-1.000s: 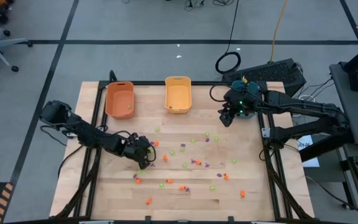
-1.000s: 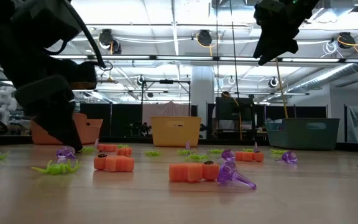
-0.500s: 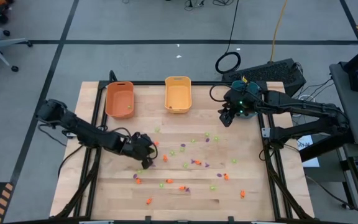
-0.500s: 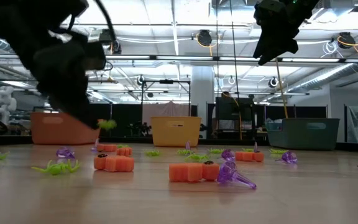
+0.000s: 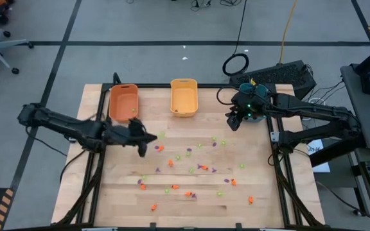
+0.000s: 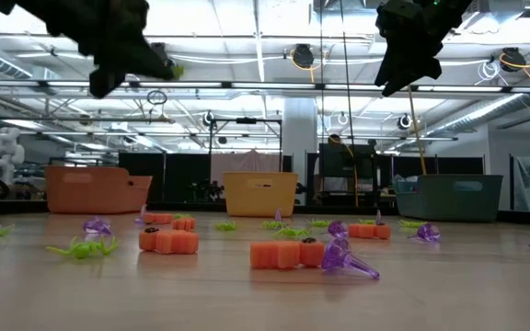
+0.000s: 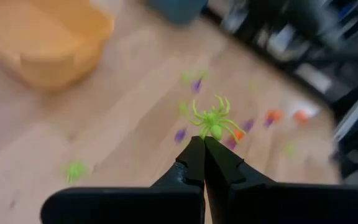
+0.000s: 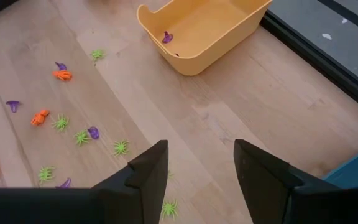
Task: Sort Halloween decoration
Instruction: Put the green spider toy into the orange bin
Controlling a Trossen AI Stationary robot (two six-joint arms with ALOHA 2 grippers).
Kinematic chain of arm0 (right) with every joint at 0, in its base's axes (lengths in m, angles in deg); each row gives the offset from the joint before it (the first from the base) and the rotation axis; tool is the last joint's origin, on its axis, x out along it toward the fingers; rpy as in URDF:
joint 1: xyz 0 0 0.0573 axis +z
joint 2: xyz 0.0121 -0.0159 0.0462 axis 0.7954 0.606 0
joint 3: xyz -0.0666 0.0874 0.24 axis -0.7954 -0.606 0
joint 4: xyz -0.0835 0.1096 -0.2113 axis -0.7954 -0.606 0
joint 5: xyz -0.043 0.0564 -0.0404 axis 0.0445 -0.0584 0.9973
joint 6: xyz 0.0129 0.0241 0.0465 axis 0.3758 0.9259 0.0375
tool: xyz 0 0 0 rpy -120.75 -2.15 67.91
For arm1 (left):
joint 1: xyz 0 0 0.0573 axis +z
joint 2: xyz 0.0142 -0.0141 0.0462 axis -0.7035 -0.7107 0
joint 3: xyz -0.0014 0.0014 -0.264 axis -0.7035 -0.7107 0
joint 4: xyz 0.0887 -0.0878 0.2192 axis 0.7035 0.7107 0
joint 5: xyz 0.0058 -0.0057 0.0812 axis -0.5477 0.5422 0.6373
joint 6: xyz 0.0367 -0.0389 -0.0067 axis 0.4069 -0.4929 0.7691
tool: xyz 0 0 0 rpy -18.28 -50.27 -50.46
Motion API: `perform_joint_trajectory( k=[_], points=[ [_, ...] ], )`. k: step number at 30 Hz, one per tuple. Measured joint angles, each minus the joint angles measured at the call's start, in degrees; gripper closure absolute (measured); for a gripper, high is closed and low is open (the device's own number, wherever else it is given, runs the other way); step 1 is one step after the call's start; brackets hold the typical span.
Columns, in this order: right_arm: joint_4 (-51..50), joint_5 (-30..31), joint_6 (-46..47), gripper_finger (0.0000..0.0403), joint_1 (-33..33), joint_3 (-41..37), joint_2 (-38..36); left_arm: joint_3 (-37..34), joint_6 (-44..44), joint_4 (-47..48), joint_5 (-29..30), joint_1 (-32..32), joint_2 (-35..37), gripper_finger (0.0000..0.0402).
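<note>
left hand [image 7: 204, 144] pinching green spider [image 7: 212, 119] | probably above table

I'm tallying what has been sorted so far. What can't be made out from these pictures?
- Contents of the orange bin: high view, one green speck, too small to identify.
- Teal bin: low view, its wall hides the inside; high view, the right gripper covers it.
- Green spider in the left gripper: surroundings blurred.
</note>
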Motion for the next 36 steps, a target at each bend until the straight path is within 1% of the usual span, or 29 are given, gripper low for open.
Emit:
perform_joint_trajectory(
  k=[3,8,13,19,24,30,34,36],
  points=[
    [0.4,0.0,0.0,0.0232,0.0,0.0,0.0,0.0,1.6,-1.0,0.0,1.1,5.0,0.0401],
    [2.3,0.0,0.0,0.0232,0.0,0.0,0.0,0.0,3.9,-5.4,0.0,2.2,10.8,0.0401],
    [3.1,0.1,0.0,0.0232,0.0,0.0,0.0,0.0,7.1,-10.9,0.0,2.7,14.4,0.0401],
    [3.1,0.1,0.0,0.0232,0.0,0.0,0.0,0.0,9.7,-13.5,-0.1,2.8,17.9,0.0401],
    [3.1,0.1,0.0,0.0232,0.0,0.0,0.0,0.0,9.7,-13.4,0.0,2.8,20.0,0.0401],
    [3.1,0.1,0.0,0.0232,0.0,0.0,0.0,0.0,11.1,-13.4,0.1,2.8,20.4,0.0402],
    [3.1,0.1,0.0,0.0232,0.0,0.0,0.0,0.0,12.8,-13.4,1.8,2.8,20.4,0.0402],
    [3.1,0.1,0.0,0.0232,0.0,0.0,0.0,0.0,16.0,-13.5,3.2,2.8,20.4,0.0402]
  ],
)
